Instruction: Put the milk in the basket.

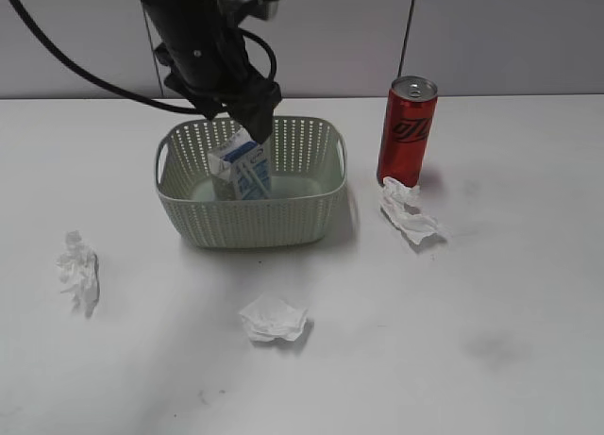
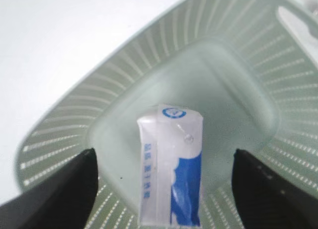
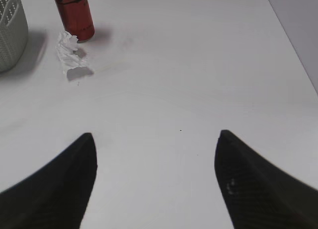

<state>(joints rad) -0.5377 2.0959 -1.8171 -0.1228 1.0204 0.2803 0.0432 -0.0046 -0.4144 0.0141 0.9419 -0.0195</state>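
Pale green plastic is the main thing in the exterior view: the basket [image 1: 251, 229] sits left of centre on the white table [image 1: 491, 293], and the milk [image 1: 242, 171] is already standing inside it, long axis roughly upright with a slight tilt. The left gripper [image 1: 257, 133] hangs right over the carton's top, so it's clearly the nearer arm. Whether its fingers actually touch the carton I can't tell from here. Right of the basket there's a red can [image 1: 407, 130] with a crumpled tissue [image 1: 408, 211] just in front, and two more tissues lie nearer the camera. Nothing else is in the basket as far as I can see.

Left wrist view: the milk [image 2: 171, 167] stands on the basket [image 2: 64, 134] floor, straight below the left gripper [image 2: 164, 184]. Both fingers [image 2: 64, 189] are spread wide with clear gaps on each side of the carton, so it's released, not gripping anything. To me the job looks basically done; the next move is just lifting straight up without clipping the carton.

Right wrist view: the right gripper [image 3: 156, 182] is spread open over bare table [image 3: 198, 80], holding nothing, well apart from the basket [image 3: 10, 35] at far left, with the can [image 3: 74, 13] and tissue [image 3: 69, 55] nearby.
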